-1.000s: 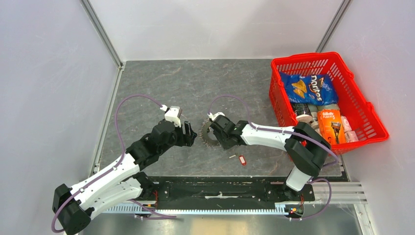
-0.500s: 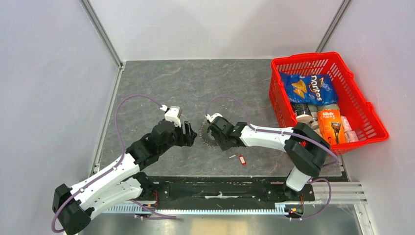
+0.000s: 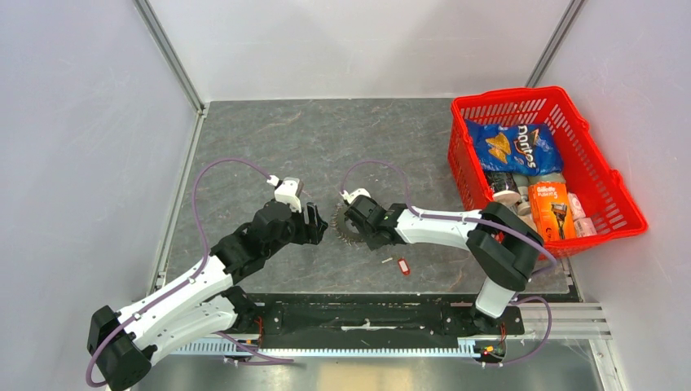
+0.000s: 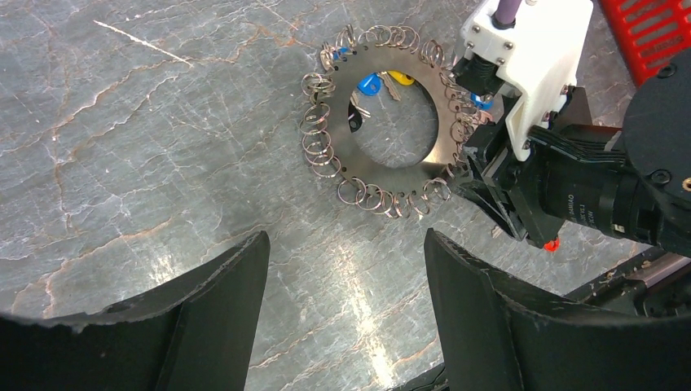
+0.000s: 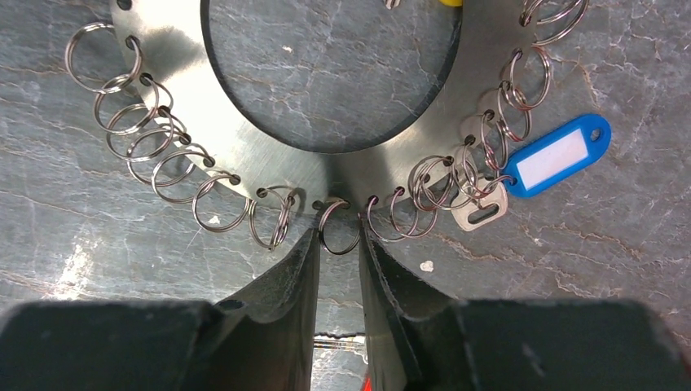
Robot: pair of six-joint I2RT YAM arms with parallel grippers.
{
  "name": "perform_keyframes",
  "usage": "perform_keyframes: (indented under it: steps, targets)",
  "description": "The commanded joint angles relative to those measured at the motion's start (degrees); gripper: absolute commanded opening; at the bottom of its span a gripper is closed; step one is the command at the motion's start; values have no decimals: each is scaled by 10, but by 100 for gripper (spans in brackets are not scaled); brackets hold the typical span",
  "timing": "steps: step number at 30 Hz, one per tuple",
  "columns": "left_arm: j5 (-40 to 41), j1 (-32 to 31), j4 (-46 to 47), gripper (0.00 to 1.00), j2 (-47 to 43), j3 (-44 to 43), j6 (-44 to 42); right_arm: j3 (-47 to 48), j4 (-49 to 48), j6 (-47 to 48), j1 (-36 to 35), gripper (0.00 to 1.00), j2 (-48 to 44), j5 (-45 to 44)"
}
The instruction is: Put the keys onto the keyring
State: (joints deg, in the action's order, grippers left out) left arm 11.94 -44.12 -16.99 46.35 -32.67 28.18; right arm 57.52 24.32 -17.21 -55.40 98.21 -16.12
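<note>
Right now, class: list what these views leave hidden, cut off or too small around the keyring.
Right wrist: the keyring loses its far half to the top edge. Whether the right gripper pinches the small ring is unclear.
Left wrist: the right gripper covers part of the keyring's rim.
Top external: the red-tagged key is too small to detail.

Open bench (image 3: 269, 138) stretched on the far side of the keyring (image 4: 383, 114). The right tool (image 5: 338, 236) crowded the ring's right rim. The left tool (image 4: 344, 244), jaws wide, stood just beside its left. A red basket (image 3: 509, 94) walled off the far right.
</note>
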Motion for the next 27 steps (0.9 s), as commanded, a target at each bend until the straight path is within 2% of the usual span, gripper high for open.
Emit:
perform_keyframes:
  steps: [1,10,12,15,19,27]
  targets:
    - [10,-2,23,77,-5,0,11,23,-11,5,-2,31,7,-20]
    - [8,-2,25,76,-4,1,11,24,-9,3,-3,19,-7,-39]
    - [7,-1,25,77,-6,0,12,25,-7,2,-3,13,-7,-53]
    - [7,-2,24,77,-10,0,11,27,0,-7,-2,0,-7,-79]
    - [1,-2,23,77,-19,0,12,30,9,-11,-2,0,-33,-61]
    - [-33,-2,25,76,-62,2,24,24,22,-11,-2,0,-156,43]
